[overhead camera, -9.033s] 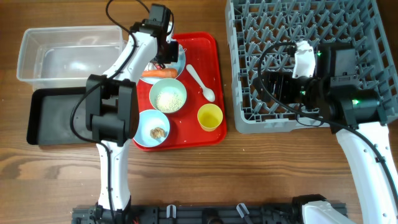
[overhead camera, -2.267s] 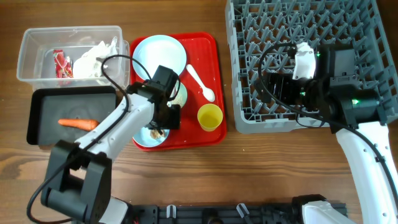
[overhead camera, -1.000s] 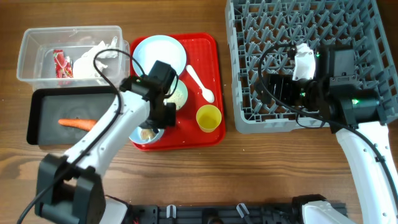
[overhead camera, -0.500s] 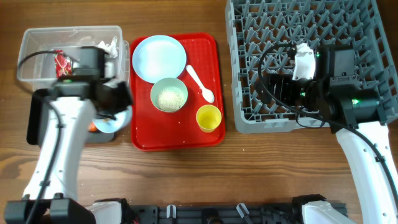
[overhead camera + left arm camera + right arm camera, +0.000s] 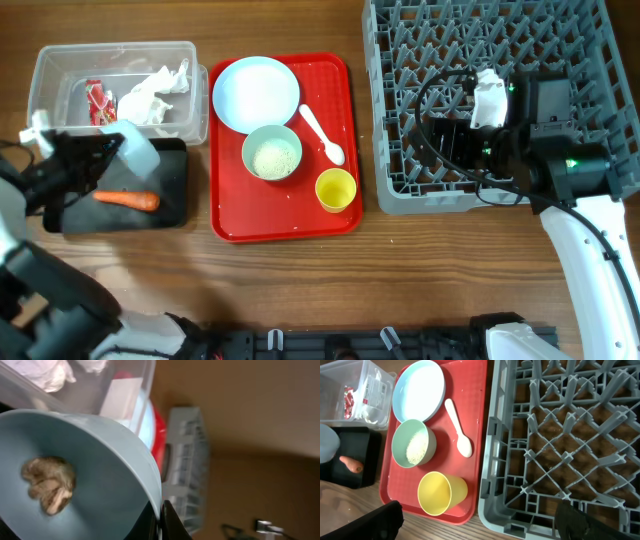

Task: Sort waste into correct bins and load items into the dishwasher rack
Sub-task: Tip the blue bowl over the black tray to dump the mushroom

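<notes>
- A tilted blue bowl holding a brown scrap is clamped at the rim by the left gripper.
- The right gripper is held with its fingers apart above the rack.

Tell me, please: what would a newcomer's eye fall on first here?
The bright red tray in the middle, carrying a pale blue plate, a pale green bowl of rice, a white spoon and a yellow cup. Next, the tilted light blue bowl filling the left wrist view, a brown food scrap inside. The big grey dishwasher rack stands at the right.
</notes>
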Available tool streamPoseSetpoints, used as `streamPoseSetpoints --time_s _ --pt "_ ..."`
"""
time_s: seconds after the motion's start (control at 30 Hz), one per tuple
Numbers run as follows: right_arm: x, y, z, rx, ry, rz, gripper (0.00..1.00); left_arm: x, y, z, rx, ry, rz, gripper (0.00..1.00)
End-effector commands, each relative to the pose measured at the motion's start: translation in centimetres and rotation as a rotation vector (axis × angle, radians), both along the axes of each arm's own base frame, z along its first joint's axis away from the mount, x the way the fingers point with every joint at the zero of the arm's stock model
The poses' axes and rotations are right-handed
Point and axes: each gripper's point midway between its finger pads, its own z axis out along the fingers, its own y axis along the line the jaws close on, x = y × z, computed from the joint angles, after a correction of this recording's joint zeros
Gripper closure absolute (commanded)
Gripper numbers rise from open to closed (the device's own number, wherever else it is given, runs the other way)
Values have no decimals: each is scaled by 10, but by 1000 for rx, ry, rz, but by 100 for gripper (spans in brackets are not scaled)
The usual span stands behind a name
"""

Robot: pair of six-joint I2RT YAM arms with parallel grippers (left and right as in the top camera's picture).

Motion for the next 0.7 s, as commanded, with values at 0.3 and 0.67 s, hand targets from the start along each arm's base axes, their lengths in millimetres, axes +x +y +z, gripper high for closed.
streamPoseSetpoints --time_s 0.3,0.67 --pt "4 -3 3 -11 -8 -16 0 14 28 -1 -416 -145 49 96" --pt "4 -3 3 -11 -4 -16 0 13 27 -1 -432 -130 54 96"
